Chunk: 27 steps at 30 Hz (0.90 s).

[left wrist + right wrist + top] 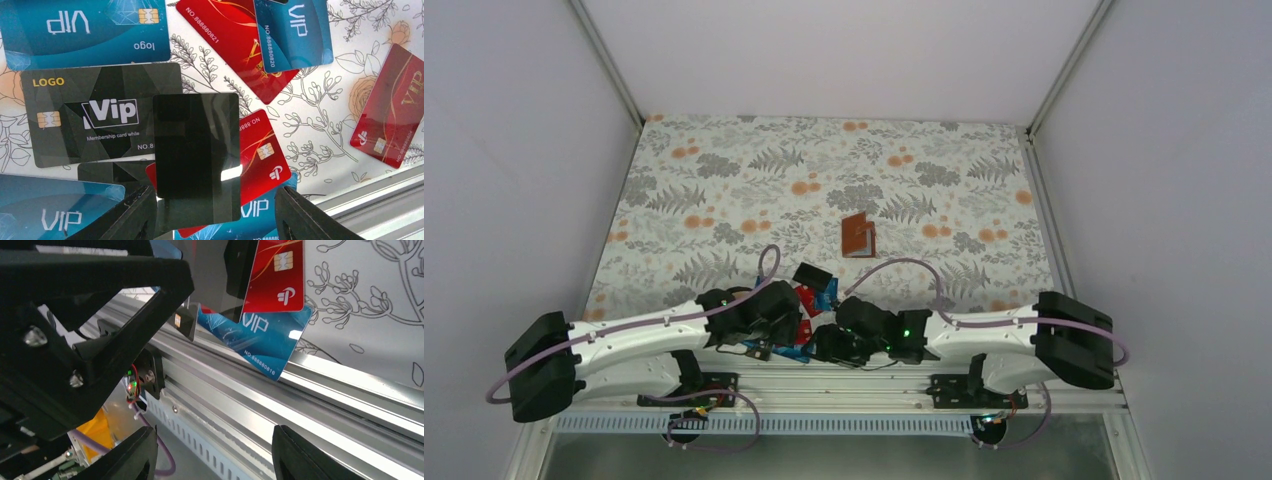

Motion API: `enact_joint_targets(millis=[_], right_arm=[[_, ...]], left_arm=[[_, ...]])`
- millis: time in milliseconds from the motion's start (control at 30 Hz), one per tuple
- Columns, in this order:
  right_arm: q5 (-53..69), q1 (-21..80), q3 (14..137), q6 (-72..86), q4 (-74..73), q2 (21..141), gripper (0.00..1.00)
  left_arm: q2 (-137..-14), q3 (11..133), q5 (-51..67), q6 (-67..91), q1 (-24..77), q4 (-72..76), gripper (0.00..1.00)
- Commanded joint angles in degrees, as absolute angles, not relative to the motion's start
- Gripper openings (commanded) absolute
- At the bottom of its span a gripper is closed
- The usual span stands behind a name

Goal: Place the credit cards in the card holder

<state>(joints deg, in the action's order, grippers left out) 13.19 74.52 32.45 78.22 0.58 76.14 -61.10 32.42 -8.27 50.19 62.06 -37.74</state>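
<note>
**Printed cover, metal rail, white walls**

A white table cover printed with grey ferns and orange flowers [724,180] lies flat. A ribbed silver aluminium rail [844,392] runs along its near edge. Plain white walls [504,150] rise at its other edges.

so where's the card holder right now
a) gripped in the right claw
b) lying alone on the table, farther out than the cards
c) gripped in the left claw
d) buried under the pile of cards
b, the card holder lies by itself on the floral table, farther out than the credit cards, which are heaped by the near edge.
</note>
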Motion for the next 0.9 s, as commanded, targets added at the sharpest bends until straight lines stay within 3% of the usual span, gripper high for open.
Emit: enact_joint_targets(millis=[0,867], right_arm=[[8.8,75.4,31.5,84.1,4.4,78.1,0.59],[11.2,75.3,31.3,85.6,16.7,93.7,0.52]], left_arm=[[-59.6,30.9,-7.5,50.7,60.9,-35.8,0.59],[-59.7,28.1,-6.6,50.9,58.7,-32.4,0.51]])
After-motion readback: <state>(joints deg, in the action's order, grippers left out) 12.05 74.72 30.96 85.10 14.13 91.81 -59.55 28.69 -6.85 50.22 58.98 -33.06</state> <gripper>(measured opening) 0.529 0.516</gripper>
